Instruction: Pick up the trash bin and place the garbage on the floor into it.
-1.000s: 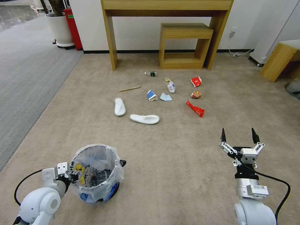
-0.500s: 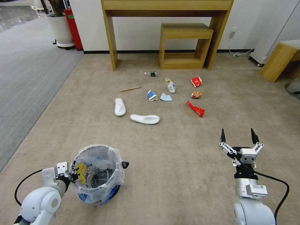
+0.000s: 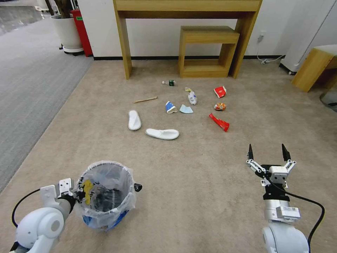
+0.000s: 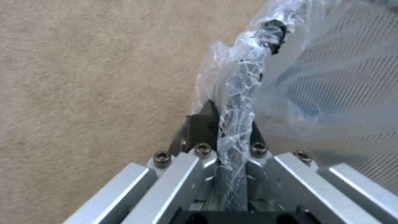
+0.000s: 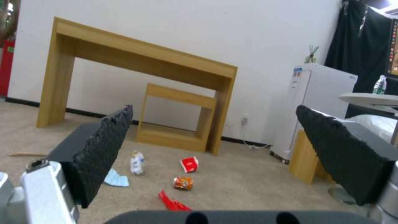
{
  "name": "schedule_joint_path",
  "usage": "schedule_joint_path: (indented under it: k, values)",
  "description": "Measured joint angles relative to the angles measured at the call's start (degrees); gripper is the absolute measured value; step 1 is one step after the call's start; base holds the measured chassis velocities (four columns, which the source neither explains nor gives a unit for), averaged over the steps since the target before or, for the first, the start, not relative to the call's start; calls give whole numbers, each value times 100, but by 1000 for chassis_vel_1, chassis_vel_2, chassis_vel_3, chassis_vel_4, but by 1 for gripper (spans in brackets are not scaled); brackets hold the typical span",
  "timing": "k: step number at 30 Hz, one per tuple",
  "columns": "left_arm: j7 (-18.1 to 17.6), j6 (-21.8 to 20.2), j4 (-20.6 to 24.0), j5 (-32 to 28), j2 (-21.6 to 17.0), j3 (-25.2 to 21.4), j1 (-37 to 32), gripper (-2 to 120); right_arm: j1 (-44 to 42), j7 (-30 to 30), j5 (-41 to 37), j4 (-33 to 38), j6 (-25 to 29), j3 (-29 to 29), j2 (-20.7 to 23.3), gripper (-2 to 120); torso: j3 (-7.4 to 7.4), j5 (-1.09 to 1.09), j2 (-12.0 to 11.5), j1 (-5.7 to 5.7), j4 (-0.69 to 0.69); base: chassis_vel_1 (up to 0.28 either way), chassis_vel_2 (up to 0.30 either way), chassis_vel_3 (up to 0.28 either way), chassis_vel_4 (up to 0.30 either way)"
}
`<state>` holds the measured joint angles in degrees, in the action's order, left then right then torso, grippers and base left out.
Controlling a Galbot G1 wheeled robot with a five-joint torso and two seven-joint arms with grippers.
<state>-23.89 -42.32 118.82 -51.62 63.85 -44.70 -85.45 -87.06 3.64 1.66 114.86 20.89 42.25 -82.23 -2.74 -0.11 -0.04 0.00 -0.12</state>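
Slippers (image 3: 134,120) number two, red wrappers (image 3: 219,122) two.

The small round blue trash bin (image 3: 105,196) is being lifted just off the beige carpet floor (image 3: 196,182) at near left, clamped at its rim by the left end effector (image 3: 75,191). The scattered garbage (image 3: 182,109) lies farther ahead, before the wooden console table (image 3: 186,10). The right end effector (image 3: 267,154) hangs at near right.
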Motion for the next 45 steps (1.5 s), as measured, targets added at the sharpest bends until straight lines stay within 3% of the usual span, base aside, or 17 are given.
schedule_joint_path:
  k: [6,12,14,18,23,38,45]
  values:
    - [-402,4,549,-713,419,-247,70,1,12,7,-147,-8,-19,-2,60,100,0,0,0,0,-1,0,0,0,0]
    - [-689,7,1025,-935,817,-420,46,1,-5,-28,-367,-35,-19,-25,100,100,0,0,0,0,0,0,0,0,0]
    - [-942,9,1362,-1105,1021,-513,18,1,-6,-79,-499,-74,32,-39,115,100,0,1,0,0,0,0,0,0,0]
    - [-1313,11,1795,-1391,1212,-571,29,1,21,-203,-544,-127,123,-34,118,100,0,1,0,0,-1,0,0,0,0]
    - [-1529,16,2308,-1476,1383,-722,-137,1,61,-289,-645,-134,160,-57,104,100,0,0,0,0,-1,0,0,0,0]
    - [-1810,20,2481,-1630,1678,-1295,-495,1,225,-407,-876,-166,325,116,64,100,1,0,0,0,0,0,0,0,0]
    - [-1848,20,2463,-1618,1819,-1303,-502,1,222,-483,-857,-116,354,189,35,100,0,0,0,0,0,0,0,0,0]
